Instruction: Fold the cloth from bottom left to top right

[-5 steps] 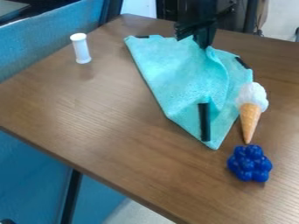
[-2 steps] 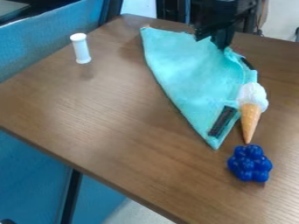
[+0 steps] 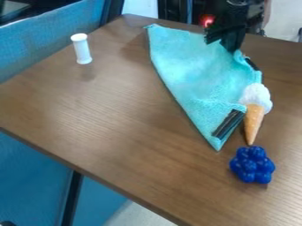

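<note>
The black gripper (image 3: 231, 45) hangs at the upper right, down at the top right part of the turquoise cloth (image 3: 198, 81), and its fingertips meet the raised fabric there. Folded over, the cloth lies as a long wedge from the table's back edge to a point at its lower right. A dark strip shows near that lower point, and another dark piece shows at the right edge. Whether the fingers grip the fabric is hard to make out.
A toy ice cream cone (image 3: 254, 117) touches the cloth's right edge. Below it lies a blue grape-like cluster (image 3: 252, 165). A white cylinder (image 3: 81, 48) stands upright at the upper left of the brown table (image 3: 112, 114).
The gripper has moved right along the back of the table. The cloth's left side has been drawn rightward, and the dark strip near the lower point has shifted right and tilted.
</note>
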Robot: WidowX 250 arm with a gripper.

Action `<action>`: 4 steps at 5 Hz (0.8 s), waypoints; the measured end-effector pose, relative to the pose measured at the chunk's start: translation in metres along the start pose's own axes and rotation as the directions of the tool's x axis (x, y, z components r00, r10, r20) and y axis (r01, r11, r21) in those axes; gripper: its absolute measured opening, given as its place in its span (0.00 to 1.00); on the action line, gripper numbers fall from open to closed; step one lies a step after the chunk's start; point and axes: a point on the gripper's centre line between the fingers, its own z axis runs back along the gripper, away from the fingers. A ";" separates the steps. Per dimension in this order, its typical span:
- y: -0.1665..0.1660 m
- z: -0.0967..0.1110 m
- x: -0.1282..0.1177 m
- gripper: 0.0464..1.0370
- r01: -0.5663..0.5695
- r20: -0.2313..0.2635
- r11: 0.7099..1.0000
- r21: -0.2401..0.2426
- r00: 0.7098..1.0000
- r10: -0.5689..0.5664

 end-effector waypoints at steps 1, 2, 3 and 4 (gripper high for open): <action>-0.001 0.000 -0.002 0.17 0.019 -0.007 1.000 -0.003 1.000 -0.019; 0.006 -0.013 -0.013 0.43 0.046 -0.054 0.999 -0.012 0.997 -0.047; 0.012 -0.009 -0.006 0.73 0.079 -0.050 0.995 -0.057 0.995 -0.082; 0.015 0.015 0.005 0.95 0.119 -0.066 0.979 -0.164 0.989 -0.132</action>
